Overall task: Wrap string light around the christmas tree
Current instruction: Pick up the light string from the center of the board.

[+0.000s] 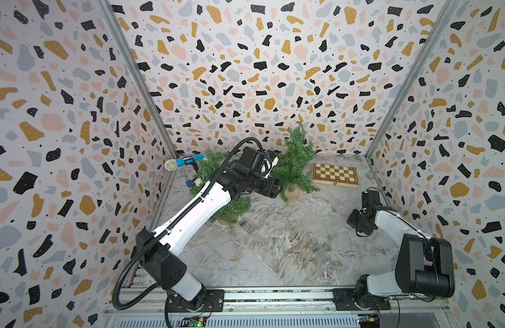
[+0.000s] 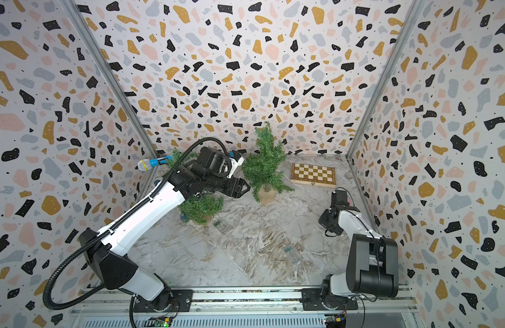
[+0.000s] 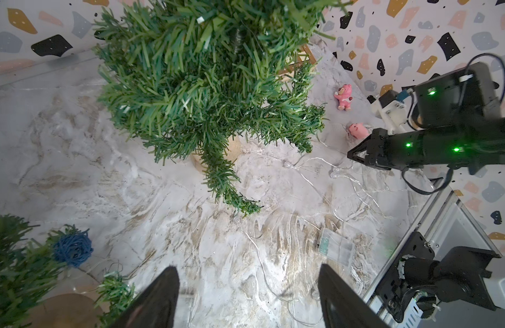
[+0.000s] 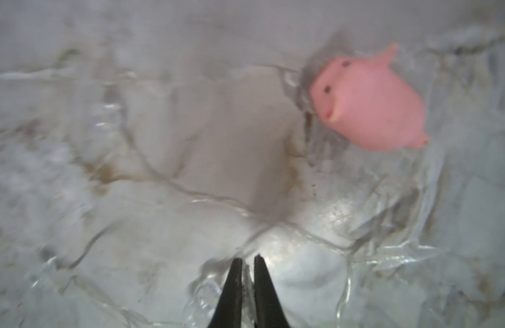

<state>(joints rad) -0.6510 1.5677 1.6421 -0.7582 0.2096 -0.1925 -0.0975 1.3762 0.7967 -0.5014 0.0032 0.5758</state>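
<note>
- String light [image 4: 171, 181]: thin clear wire with small clear bulbs along it. It is hard to pick out against the marble-patterned tabletop [image 1: 274, 255]. It lies in loose loops on that surface, from just beside the tree's base across to the right arm's side.
- Battery box [image 3: 335, 246]: clear plastic with a green part inside, lying flat on the tabletop, wire trailing from it.
- Christmas tree [image 1: 296, 159]: small, green and bristly, upright in a tan round base [image 1: 291, 194]. It stands toward the back of the tabletop, and its lower branches droop outward.
- Right hand [image 4: 247, 259]: low over the tabletop, its fingers drawn together to a narrow slit. A strand of the wire runs in between the tips and appears pinched there.
- Left hand [image 3: 248, 298]: fingers spread wide with nothing between them. It is raised above the tabletop just beside the tree.
- Pink pig toy [image 4: 367, 105]: on the tabletop near the right hand, with wire passing close by.
- Also present: a pink bear toy [image 3: 343, 96], a chessboard [image 1: 335, 173] beside the tree, a blue microphone [image 1: 183, 162] and a second green tree [image 1: 234, 208] under the left arm.
</note>
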